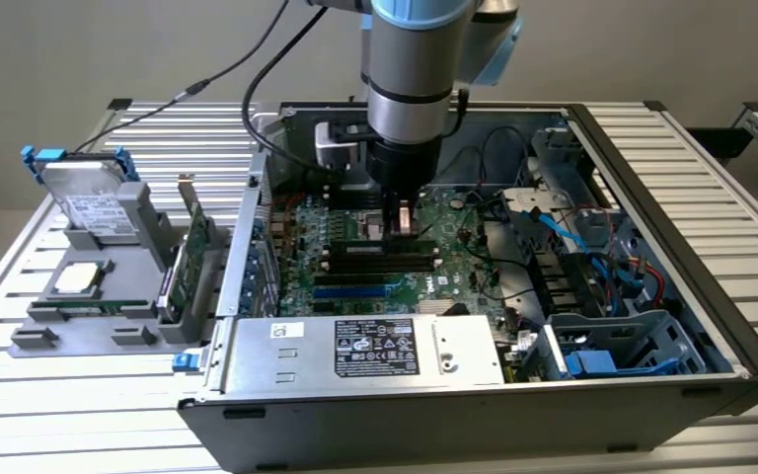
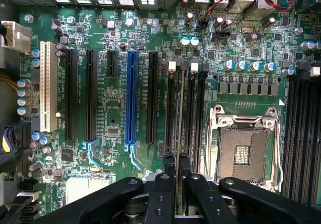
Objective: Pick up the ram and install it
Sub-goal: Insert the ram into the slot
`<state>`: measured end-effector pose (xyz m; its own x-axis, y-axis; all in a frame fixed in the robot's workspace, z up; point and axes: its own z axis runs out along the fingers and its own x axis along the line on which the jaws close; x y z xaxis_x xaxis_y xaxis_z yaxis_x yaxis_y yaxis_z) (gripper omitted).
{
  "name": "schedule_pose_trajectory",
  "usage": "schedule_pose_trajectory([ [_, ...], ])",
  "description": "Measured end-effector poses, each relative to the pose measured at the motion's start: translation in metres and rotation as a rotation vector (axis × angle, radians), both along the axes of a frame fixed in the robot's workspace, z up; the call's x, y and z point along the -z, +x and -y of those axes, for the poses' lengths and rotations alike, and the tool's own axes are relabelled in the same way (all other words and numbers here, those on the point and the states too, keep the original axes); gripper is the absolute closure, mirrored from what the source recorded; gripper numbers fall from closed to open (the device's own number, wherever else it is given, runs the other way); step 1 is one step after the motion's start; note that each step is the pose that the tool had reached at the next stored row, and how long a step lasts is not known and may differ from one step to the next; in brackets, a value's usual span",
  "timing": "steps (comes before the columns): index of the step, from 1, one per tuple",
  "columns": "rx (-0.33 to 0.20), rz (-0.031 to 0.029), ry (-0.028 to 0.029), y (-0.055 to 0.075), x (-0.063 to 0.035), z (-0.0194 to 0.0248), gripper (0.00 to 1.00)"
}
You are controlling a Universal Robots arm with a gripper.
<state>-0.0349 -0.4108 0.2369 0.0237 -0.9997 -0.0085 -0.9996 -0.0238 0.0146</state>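
One ram (image 2: 178, 118), pinched in claw (image 2: 176, 159), long axis along slots (image 2: 200, 113)

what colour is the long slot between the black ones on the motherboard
Blue; the long plastic slot shows best in the wrist view.

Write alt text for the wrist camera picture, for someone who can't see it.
The hand, shut on the ram held edge-on, hangs over the black memory slots of a green motherboard. An empty processor socket lies beside the slots.

ram (image 2: 178, 113) between the jaws, over motherboard (image 2: 115, 114) slots, inside case (image 1: 485, 432), parts tray (image 1: 37, 342) at exterior view's left
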Motion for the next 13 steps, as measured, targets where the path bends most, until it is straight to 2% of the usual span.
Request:
schedule_pose_trajectory([
  [13,-0.012,-0.0001,-0.0002,-0.0001,0.0053,0.0015,0.87],
])
